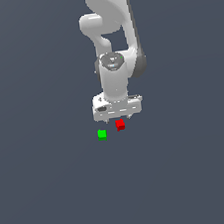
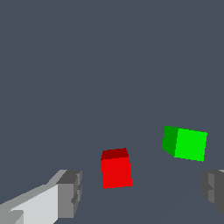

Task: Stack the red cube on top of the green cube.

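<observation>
The red cube (image 1: 119,125) rests on the flat grey floor just below my gripper (image 1: 118,118). The green cube (image 1: 102,134) sits close beside it, toward the exterior view's left and apart from it. In the wrist view the red cube (image 2: 116,171) lies under the gap of my gripper (image 2: 142,192), nearer to one finger (image 2: 70,192) than to the other finger (image 2: 214,190). The green cube (image 2: 186,143) lies farther out, near that second finger. The gripper is open and holds nothing. It hovers over the red cube without touching it.
The white arm (image 1: 110,44) rises straight above the gripper. A plain dark grey floor (image 1: 54,191) lies all around the two cubes, with no other objects in view.
</observation>
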Controlling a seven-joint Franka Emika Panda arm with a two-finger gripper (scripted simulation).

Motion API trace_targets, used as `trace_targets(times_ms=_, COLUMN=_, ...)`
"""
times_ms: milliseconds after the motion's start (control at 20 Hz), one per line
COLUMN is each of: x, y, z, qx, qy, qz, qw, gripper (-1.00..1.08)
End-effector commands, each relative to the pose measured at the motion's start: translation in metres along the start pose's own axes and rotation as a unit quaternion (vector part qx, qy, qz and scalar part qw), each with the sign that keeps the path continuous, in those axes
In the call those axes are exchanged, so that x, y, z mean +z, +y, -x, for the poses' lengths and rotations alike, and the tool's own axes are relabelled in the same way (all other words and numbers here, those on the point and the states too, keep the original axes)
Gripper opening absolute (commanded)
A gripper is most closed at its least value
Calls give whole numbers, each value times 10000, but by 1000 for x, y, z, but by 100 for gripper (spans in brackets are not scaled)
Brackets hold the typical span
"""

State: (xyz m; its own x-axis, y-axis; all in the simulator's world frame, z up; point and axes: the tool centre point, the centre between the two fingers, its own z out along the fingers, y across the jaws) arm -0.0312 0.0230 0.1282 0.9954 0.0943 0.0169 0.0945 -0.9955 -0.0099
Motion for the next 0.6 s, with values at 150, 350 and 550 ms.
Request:
trace_targets(times_ms=150, x=34, y=-10, z=23, qx=-340, qy=-52, qz=21, qw=9994, gripper=100)
trace_targets(times_ms=350, x=49, y=-13, z=33, qx=-489, qy=-75, qz=31, qw=9988, gripper=100)
trace_targets(times_ms=550, x=57, y=-14, z=37, qx=-555, qy=-86, qz=40, qw=9984, gripper=100)
